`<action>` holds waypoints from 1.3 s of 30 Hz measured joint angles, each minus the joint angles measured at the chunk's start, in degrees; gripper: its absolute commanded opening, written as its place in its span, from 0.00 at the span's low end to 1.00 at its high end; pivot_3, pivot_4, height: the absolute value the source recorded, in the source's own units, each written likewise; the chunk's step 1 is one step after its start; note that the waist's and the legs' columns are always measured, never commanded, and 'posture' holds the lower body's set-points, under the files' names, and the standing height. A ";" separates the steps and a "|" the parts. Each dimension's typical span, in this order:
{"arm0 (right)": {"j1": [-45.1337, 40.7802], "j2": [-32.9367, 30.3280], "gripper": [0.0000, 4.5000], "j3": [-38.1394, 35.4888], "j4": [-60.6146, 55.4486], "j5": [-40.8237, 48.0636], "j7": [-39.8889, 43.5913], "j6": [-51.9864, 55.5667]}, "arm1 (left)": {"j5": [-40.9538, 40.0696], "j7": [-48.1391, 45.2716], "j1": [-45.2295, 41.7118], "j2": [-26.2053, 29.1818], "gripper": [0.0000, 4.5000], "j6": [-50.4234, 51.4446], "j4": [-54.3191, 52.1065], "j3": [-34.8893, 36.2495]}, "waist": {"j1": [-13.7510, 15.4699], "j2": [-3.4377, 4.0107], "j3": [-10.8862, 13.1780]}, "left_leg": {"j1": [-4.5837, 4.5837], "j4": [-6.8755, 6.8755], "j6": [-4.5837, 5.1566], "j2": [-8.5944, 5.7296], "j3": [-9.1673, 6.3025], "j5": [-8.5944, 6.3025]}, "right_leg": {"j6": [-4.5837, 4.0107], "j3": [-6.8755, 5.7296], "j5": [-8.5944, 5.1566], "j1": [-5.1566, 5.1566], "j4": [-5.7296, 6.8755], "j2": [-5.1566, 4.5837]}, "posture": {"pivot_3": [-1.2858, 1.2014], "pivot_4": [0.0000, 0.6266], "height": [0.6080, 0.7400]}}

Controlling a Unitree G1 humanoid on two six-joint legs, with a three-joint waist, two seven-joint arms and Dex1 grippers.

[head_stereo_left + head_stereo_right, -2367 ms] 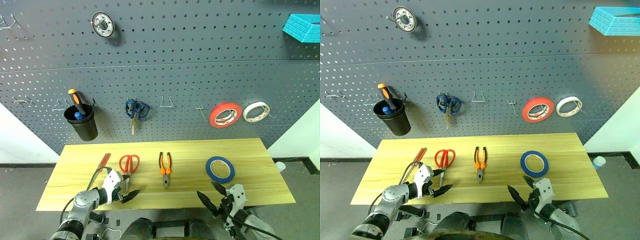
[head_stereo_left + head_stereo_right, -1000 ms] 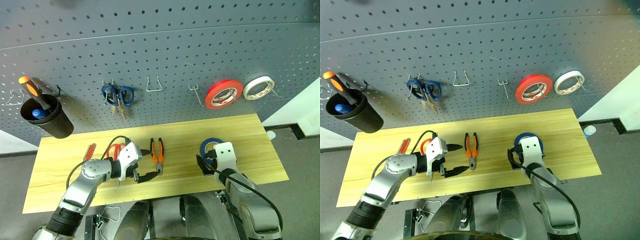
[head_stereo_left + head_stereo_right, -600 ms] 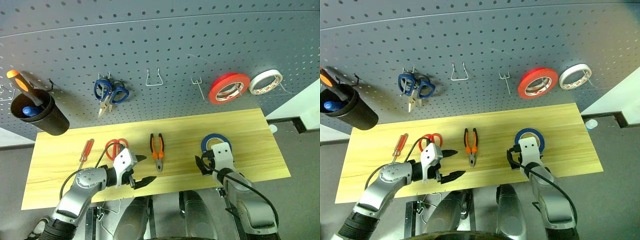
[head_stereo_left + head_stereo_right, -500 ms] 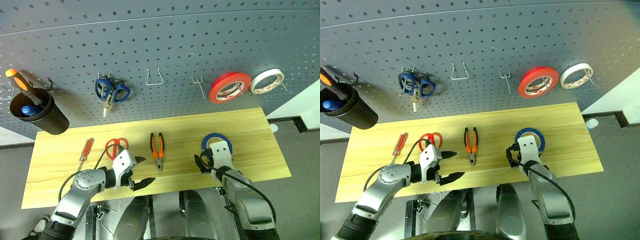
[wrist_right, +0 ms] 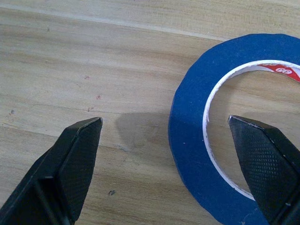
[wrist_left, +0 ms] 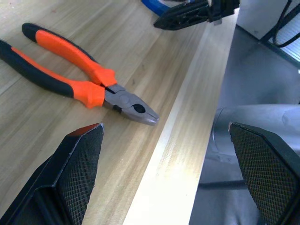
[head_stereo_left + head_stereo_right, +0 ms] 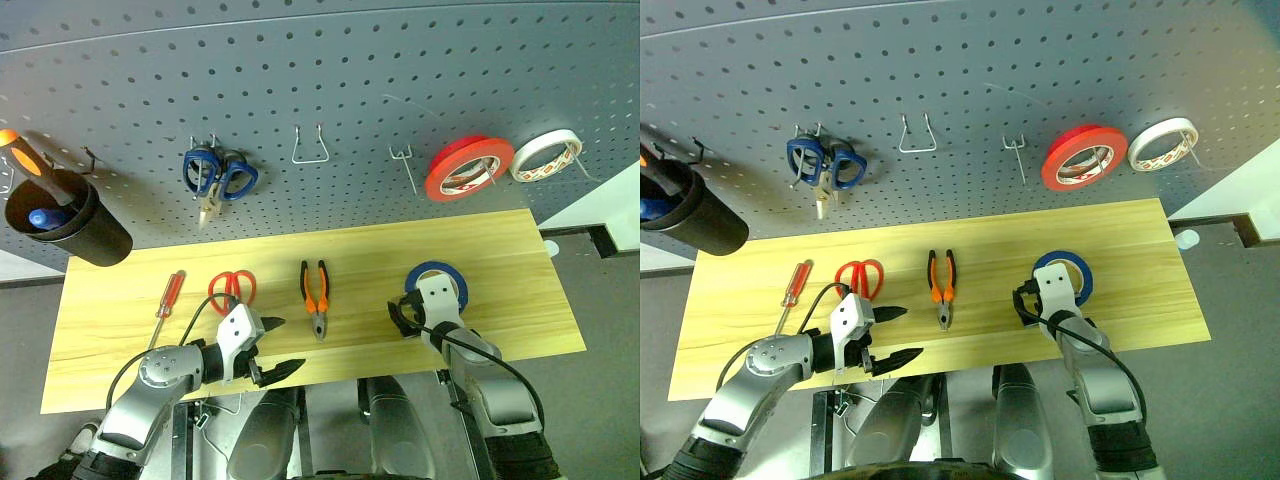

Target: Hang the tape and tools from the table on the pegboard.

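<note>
Right gripper (image 5: 164, 136) has crept forward to the tape (image 7: 437, 284) — jaws wide, holding nothing.

One finger sits over the roll's hole, one outside, seemingly to pinch its wall; the wrist view shows this, the head views don't. Left gripper (image 7: 273, 351) hangs open near the pliers (image 7: 316, 297) — tape flat on the table (image 7: 110, 340).

A dark grey floor (image 7: 600, 400) spreads below and to the sides. Pale white wall (image 7: 610, 205) shows at the right, beside a black baseboard strip (image 7: 575, 232), and again at the far left (image 7: 20, 268).
</note>
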 measured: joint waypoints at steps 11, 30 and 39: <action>-2.26 -0.71 1.00 -0.87 1.54 1.07 2.34 1.67 | -1.24 0.35 0.65 1.12 0.99 1.09 -2.14 0.29 | 0.05 -0.03 0.31 | -0.02 0.00 0.00 0.00 0.00 0.00 | 0.00 -0.01 0.00 0.00 -0.01 -0.01 | 0.54 0.66 0.90; -2.21 -0.85 0.15 -2.08 0.87 1.24 2.79 2.65 | -2.13 1.67 -0.02 1.72 0.99 3.61 -4.45 1.75 | 0.11 -0.01 0.57 | -0.02 0.00 0.00 0.00 -0.01 0.00 | 0.00 -0.01 0.00 0.00 -0.02 0.00 | 0.54 0.65 0.90; 2.80 -1.39 0.15 -5.16 -7.81 3.41 3.55 1.70 | -3.21 2.11 -1.11 1.23 0.99 4.00 -4.50 1.91 | 0.25 0.08 0.63 | -0.10 -0.02 0.00 -0.01 -0.02 0.00 | 0.00 -0.01 0.00 -0.06 -0.07 -0.01 | 0.53 0.62 0.90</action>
